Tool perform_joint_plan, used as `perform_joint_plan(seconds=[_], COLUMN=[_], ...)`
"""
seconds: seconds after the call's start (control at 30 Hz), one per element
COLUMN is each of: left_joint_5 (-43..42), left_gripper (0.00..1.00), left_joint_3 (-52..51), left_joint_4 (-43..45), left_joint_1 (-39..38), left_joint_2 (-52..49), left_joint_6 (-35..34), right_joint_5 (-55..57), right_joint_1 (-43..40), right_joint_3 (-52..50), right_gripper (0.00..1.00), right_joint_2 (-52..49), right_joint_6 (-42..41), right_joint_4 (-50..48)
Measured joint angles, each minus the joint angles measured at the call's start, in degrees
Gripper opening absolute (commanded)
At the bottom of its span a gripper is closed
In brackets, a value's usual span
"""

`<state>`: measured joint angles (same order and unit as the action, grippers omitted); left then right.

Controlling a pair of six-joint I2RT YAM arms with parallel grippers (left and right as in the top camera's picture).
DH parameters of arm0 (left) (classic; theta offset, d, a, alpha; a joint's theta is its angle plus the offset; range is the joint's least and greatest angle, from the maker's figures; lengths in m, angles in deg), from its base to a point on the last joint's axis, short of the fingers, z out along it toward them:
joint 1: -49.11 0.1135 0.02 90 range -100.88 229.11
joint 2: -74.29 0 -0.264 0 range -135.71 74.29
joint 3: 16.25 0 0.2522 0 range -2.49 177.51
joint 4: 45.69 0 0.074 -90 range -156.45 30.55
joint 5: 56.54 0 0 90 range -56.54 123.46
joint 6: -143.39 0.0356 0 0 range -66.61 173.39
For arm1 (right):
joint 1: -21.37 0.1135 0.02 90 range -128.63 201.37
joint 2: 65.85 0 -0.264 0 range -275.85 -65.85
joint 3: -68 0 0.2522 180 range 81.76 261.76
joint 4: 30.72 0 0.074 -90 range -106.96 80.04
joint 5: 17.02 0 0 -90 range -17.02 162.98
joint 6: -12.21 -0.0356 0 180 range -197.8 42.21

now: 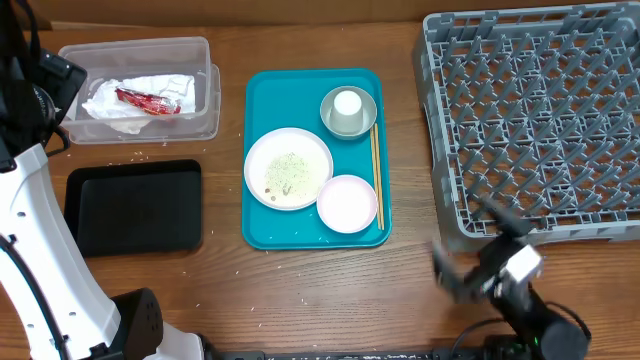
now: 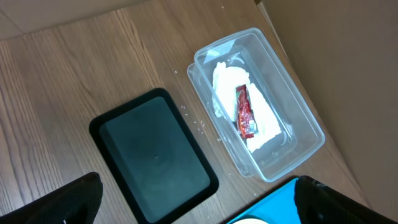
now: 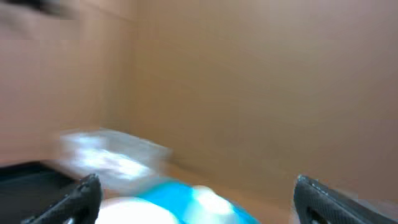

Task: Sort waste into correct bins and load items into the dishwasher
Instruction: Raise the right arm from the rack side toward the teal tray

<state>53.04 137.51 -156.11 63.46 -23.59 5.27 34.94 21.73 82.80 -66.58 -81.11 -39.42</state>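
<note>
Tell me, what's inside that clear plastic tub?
A crumpled white napkin lies in the clear tub, with a red wrapper on top. Anything beneath the napkin is covered and cannot be seen.

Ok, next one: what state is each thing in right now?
Clear tub: holding waste.
Napkin: crumpled, in the tub.
Red wrapper: lying on the napkin.
Black tray: nothing in it.
Large plate: rice grains on it.
Small plate: bare.
Cup: in the metal bowl.
Chopsticks: flat on the teal tray.
Dish rack: unloaded.
Left claw: open.
Right claw: open.
</note>
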Motion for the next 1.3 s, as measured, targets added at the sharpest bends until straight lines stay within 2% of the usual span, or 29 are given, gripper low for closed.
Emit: perform_joint_plan(seconds=[0.1, 0.23, 0.43, 0.57, 0.7, 0.8, 0.93, 1.03, 1.1, 1.13, 1.2, 1.3], left_joint_5=[0.1, 0.2, 0.2, 0.2, 0.2, 0.2, 0.2, 0.2, 0.2, 0.2, 0.2, 0.2], left_gripper=[1.00, 1.00, 1.00, 1.00, 1.00, 1.00, 1.00, 1.00, 1.00, 1.00, 1.00, 1.00], left_joint_3=[0.0, 0.0, 0.0, 0.0, 0.0, 0.0, 0.0, 0.0, 0.0, 0.0, 0.0, 0.0], left_joint_4=[0.0, 0.0, 0.0, 0.0, 0.0, 0.0, 0.0, 0.0, 0.0, 0.0, 0.0, 0.0], left_joint_1=[0.0, 0.0, 0.0, 0.0, 0.0, 0.0, 0.0, 0.0, 0.0, 0.0, 0.0, 0.0], left_joint_2=[0.0, 0.0, 0.0, 0.0, 0.0, 0.0, 0.0, 0.0, 0.0, 0.0, 0.0, 0.0], left_joint_6=[0.0, 0.0, 0.0, 0.0, 0.0, 0.0, 0.0, 0.0, 0.0, 0.0, 0.0, 0.0], right_joint_5=[-15.6, -21.3, -9.5, 0.5, 10.6, 14.7, 15.1, 12.9, 11.3, 11.0, 10.1, 8.7], right_joint_1=[0.1, 0.2, 0.2, 0.2, 0.2, 0.2, 0.2, 0.2, 0.2, 0.2, 0.2, 0.1], right_joint_3=[0.0, 0.0, 0.0, 0.4, 6.9, 15.8, 31.0, 44.3, 55.3, 58.8, 70.2, 85.5], right_gripper=[1.00, 1.00, 1.00, 1.00, 1.00, 1.00, 1.00, 1.00, 1.00, 1.00, 1.00, 1.00], right_joint_2=[0.2, 0.2, 0.2, 0.2, -1.1, -4.8, -13.8, -23.1, -30.8, -33.6, -41.5, -52.3], right_joint_6=[-4.3, -10.3, -19.2, -21.4, -22.1, -20.0, -13.1, -7.4, -4.7, -3.8, -2.2, -0.6], right_joint_4=[-13.2, -25.0, -26.1, -25.7, -22.0, -16.9, -3.3, 11.8, 26.0, 29.4, 43.4, 59.1])
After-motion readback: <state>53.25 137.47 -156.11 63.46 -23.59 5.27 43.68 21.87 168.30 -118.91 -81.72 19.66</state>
